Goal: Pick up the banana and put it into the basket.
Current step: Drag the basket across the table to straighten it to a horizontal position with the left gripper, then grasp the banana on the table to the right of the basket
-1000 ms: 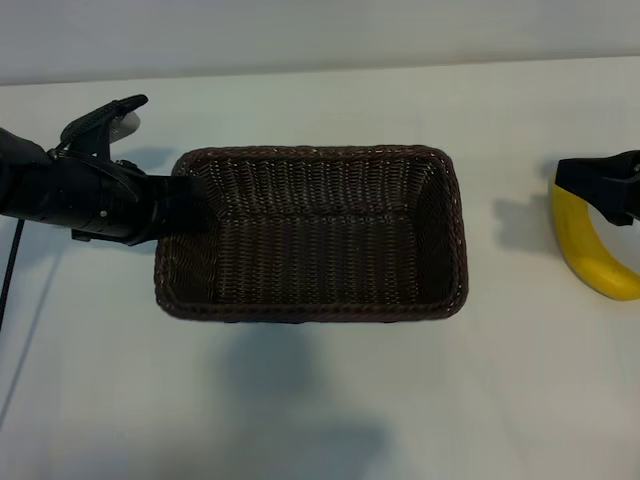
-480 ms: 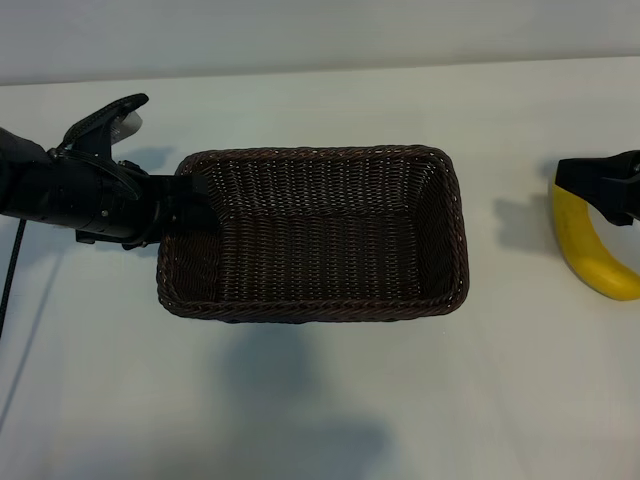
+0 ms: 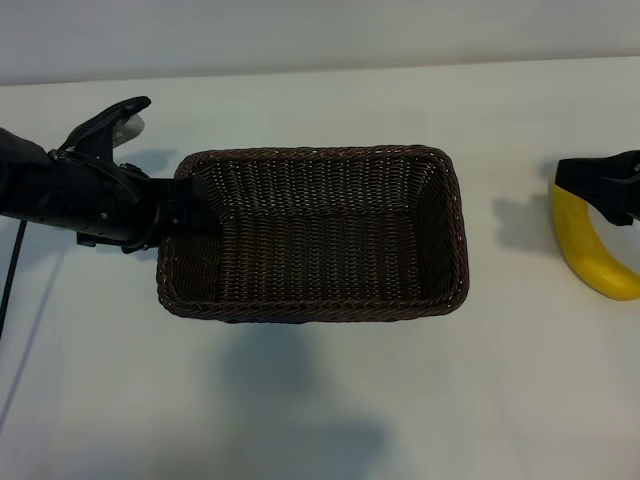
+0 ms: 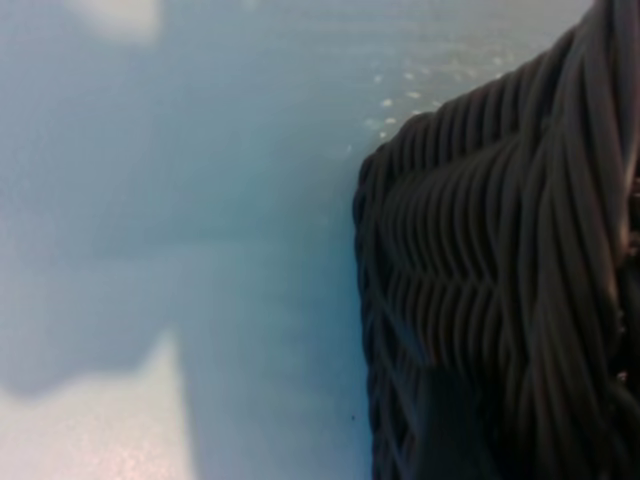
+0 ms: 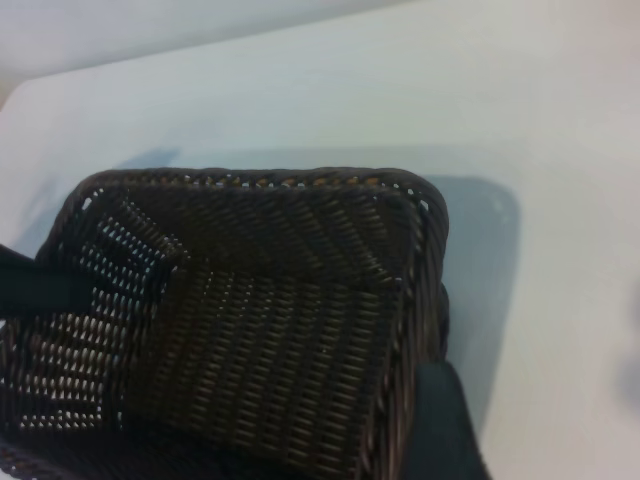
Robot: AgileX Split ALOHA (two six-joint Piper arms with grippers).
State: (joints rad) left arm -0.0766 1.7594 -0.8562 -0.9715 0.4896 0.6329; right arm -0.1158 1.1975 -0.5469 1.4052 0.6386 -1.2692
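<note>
While my left end effector (image 3: 185,205) straddles the wicker basket (image 3: 440,240) rim, spread, my right end effector (image 3: 600,190) has yet to grip the banana (image 3: 590,255) beside it; carry high, release centred.

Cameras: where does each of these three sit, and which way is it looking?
Exterior view: above the table, looking down at the basket, the banana, the left tool and the right tool.
Left wrist view: on the left arm, close against the basket's outer wall; a dark gripper finger shows at the bottom edge.
Right wrist view: on the right arm, looking into the basket.
All three views share the basket.
</note>
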